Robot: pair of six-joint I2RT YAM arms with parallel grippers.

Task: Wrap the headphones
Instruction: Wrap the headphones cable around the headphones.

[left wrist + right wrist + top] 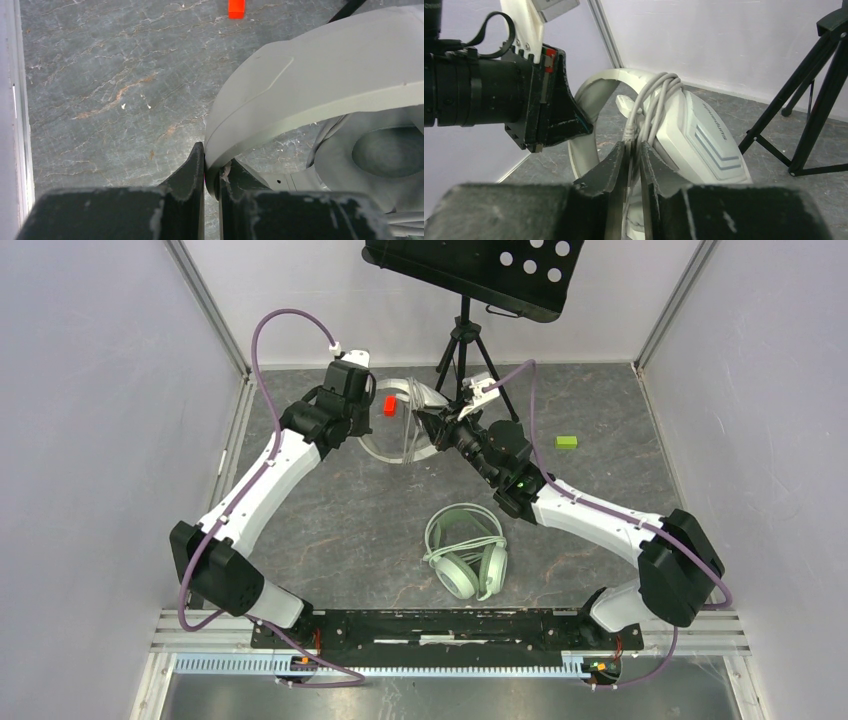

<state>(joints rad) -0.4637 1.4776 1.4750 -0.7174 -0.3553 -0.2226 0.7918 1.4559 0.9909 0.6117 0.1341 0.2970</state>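
Note:
The white-grey headphones (374, 447) are held off the table at the back centre. My left gripper (212, 167) is shut on their headband (310, 85), with one cushion (385, 155) to its right. Their pale cable (659, 95) is wound in several turns over the band beside the chevron-marked earcup (704, 145). My right gripper (634, 150) has its jaws a narrow gap apart, a strand of the cable running down between them with a dark gap beside it. The mint-green headphones (465, 552) lie flat on the table near the front, with no gripper near them.
A small red block (389, 406) lies just behind the held headset, and a green block (566, 441) sits at the right. A black tripod (460, 350) carrying a perforated black plate (480, 270) stands at the back. Pale walls close in the sides.

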